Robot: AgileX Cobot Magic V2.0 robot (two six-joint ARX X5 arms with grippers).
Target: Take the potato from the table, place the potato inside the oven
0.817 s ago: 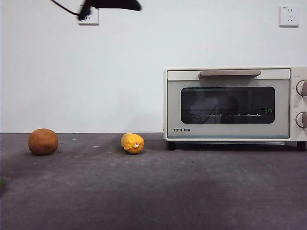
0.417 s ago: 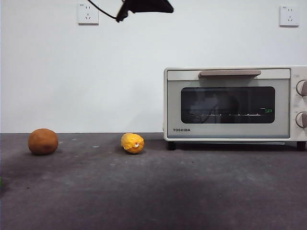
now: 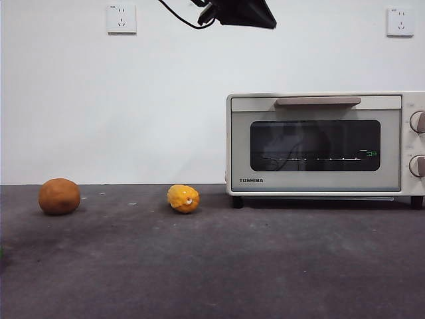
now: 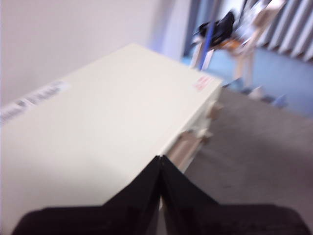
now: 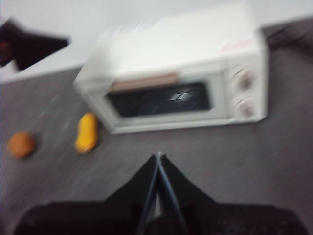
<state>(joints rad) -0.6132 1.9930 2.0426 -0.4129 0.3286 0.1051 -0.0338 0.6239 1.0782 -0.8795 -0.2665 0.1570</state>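
Note:
The brown potato [image 3: 59, 196] lies on the dark grey table [image 3: 212, 266] at the far left, and shows small in the right wrist view [image 5: 21, 144]. The cream-white oven [image 3: 325, 143] stands at the right with its glass door shut. My left gripper [image 3: 242, 12] hangs high at the picture's top, above the oven's left end. Its wrist view shows it [image 4: 160, 159] shut and empty over the oven's top [image 4: 107, 122]. My right gripper [image 5: 158, 155] is shut and empty, high above the table in front of the oven [image 5: 176, 83].
A bumpy yellow-orange object [image 3: 184, 199] lies on the table between the potato and the oven, also seen as that yellow object [image 5: 86, 132] from the right wrist. A white wall with two sockets [image 3: 121, 18] stands close behind.
The left gripper has travelled to the right along the top of the front view, from above the socket to near the oven's left edge. The potato and oven have not moved.

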